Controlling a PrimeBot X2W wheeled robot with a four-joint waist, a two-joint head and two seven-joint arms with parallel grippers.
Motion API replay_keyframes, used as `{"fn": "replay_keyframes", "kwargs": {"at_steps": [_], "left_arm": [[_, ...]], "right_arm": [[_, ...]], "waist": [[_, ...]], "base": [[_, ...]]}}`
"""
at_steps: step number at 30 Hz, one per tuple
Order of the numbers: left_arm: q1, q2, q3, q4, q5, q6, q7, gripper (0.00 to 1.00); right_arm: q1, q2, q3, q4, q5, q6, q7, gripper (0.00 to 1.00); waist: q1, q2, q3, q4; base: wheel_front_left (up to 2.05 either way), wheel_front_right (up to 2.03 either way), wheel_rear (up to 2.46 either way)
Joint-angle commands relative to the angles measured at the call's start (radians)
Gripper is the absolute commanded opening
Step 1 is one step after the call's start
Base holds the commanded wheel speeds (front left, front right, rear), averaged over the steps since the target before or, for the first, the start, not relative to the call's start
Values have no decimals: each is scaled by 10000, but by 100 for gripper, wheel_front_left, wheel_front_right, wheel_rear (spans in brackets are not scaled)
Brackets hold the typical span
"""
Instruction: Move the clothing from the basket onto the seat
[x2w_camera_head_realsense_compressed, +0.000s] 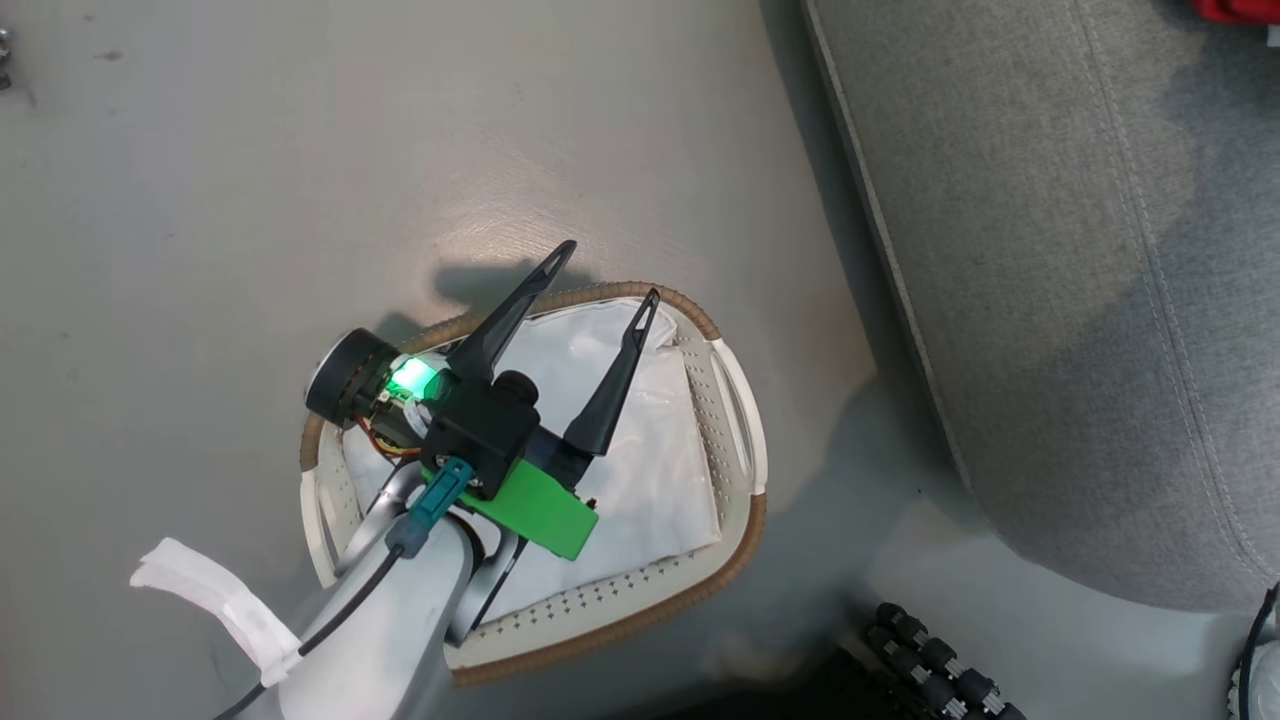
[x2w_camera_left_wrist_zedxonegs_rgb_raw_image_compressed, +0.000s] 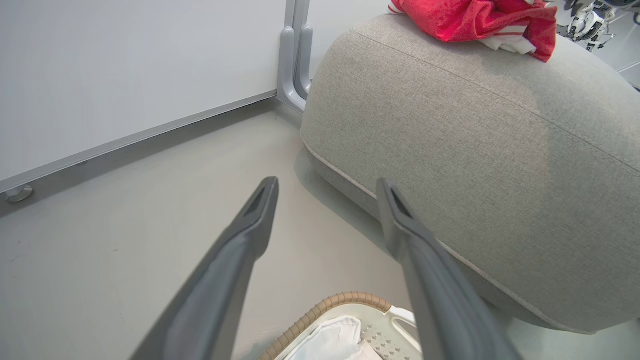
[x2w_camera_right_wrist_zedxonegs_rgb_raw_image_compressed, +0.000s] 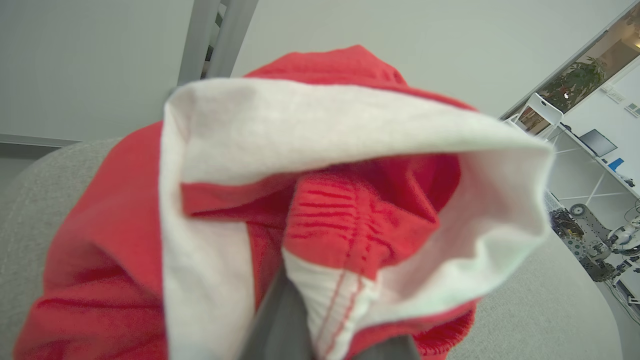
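Where grey floor (x2w_camera_left_wrist_zedxonegs_rgb_raw_image_compressed: 100, 225) meets white wall (x2w_camera_left_wrist_zedxonegs_rgb_raw_image_compressed: 125, 60) | seat (x2w_camera_left_wrist_zedxonegs_rgb_raw_image_compressed: 475, 150) woven grey, stitched seams

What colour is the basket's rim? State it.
Brown, woven-look rim on a cream-white basket; clearest in the head view.

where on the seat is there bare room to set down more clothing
The seat is bare across its wide grey stretch, from the seamed edge facing the basket up to the clothing heaped at its far corner. It is crowded at that heap alone. The floor between basket and seat is also free.
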Motion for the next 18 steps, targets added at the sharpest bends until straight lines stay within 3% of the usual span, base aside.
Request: {"fn": "replay_keyframes", "kwargs": {"at_steps": [1,2,3,4,5,6,12,18], "left_arm": [[-135,109,15,50,-18,61,25,100],[-110,122,26,70,-54,63,23,100],[-89,132,28,85,-79,66,19,100],[-68,145,11,109,-83,61,15,100],[-55,168,-16,123,-83,47,7,100],[-53,190,-66,144,-70,22,2,100],[63,110,-88,313,-289,12,-127,100],[262,-149,242,528,-604,284,-377,100]], "right_arm": [[235,33,-7,-129,-53,-14,-44,5],[360,102,27,-202,-35,-14,-42,32],[460,153,47,-262,-9,-14,-39,40],[573,208,70,-336,50,-14,-33,73],[639,260,84,-397,107,-14,-33,94],[754,295,119,-486,146,-14,-34,100],[1493,587,215,-831,430,-14,-34,100],[2303,790,557,-1055,620,-14,-34,100]], "waist": [[-2,0,-104,-117],[-2,0,-152,-167],[-2,0,-194,-208],[-2,0,-249,-250],[-2,0,-306,-292],[-2,0,-373,-334],[-2,0,-983,-531],[-2,0,-1854,-610]], "base": [[0,0,0],[0,0,0],[0,0,0],[0,0,0],[0,0,0],[0,0,0],[0,0,0],[0,0,0]]}}
